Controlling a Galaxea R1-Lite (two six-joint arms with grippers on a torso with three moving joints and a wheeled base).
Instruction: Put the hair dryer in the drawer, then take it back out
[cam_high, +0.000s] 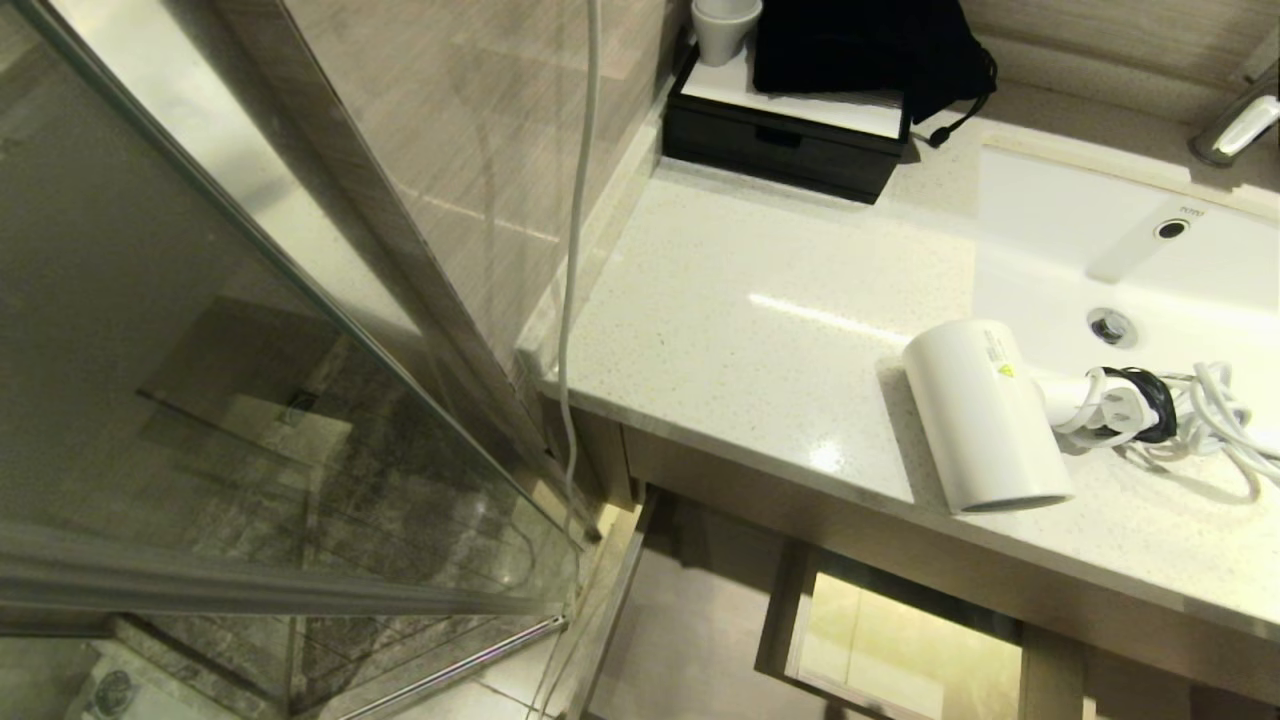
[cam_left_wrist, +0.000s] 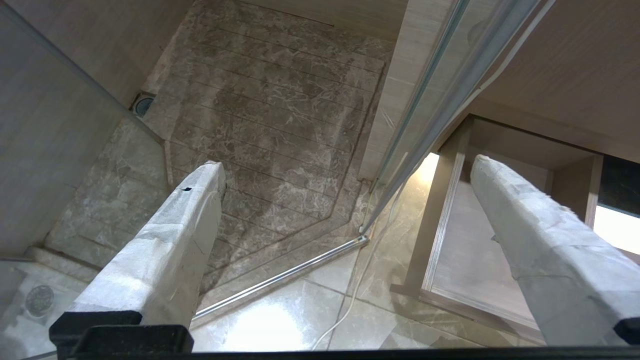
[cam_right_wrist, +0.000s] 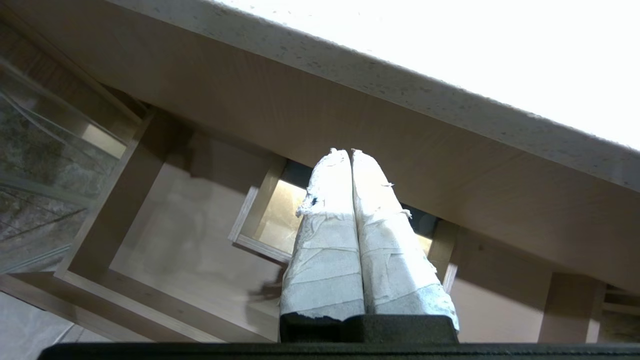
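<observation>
Hair dryer (cam_high: 985, 415): lies on its side on the bench (cam_high: 740, 330), near the front edge, just beside the sink (cam_high: 1050, 250); bundled cord (cam_high: 1200, 415) trails over the sink rim.
Drawer (cam_high: 700, 610): pulled out below the bench, pale interior showing, nothing visible in it.
Left gripper (cam_left_wrist: 345, 165): fingers spread wide, holding nothing, over the floor beside the glass shower door (cam_high: 250, 400).
Right gripper (cam_right_wrist: 350, 152): fingers pressed together, nothing between them, below the bench edge, above the drawer.
Bench rear: black box (cam_high: 780, 130) carrying a white cup (cam_high: 725, 28).
</observation>
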